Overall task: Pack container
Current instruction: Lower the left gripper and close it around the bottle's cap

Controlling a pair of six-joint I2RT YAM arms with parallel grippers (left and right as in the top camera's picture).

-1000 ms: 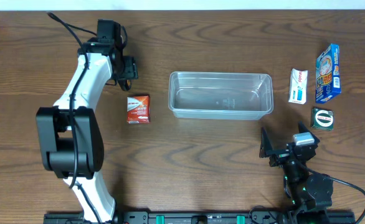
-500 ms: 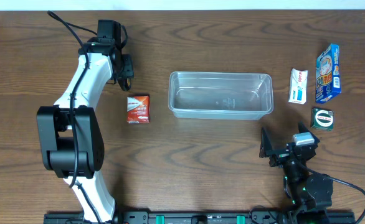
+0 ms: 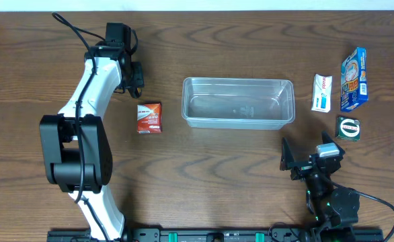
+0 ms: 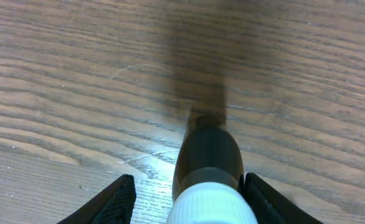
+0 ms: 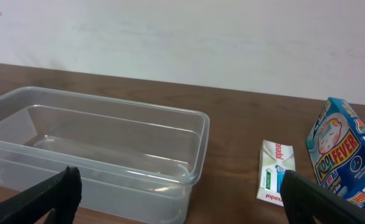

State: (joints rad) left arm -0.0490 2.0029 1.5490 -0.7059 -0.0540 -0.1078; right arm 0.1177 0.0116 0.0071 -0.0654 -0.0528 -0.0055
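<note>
The clear plastic container (image 3: 239, 125) stands empty at the table's middle; it also shows in the right wrist view (image 5: 126, 105). My left gripper (image 3: 134, 74) is at the back left, behind the small red box (image 3: 149, 117). In the left wrist view its fingers (image 4: 190, 202) stand either side of a standing dark bottle with a white cap (image 4: 208, 163). The bottle touches the right finger, with a gap to the left finger. My right gripper (image 3: 309, 160) is open and empty at the front right, facing the container (image 5: 179, 193).
At the right lie a white toothpaste box (image 3: 322, 93), a blue Kool Fever box (image 3: 353, 78) and a small green box (image 3: 348, 128). The toothpaste box (image 5: 274, 171) and blue box (image 5: 341, 155) also show in the right wrist view.
My left gripper has closed partway. The right arm and all the boxes have not moved.
</note>
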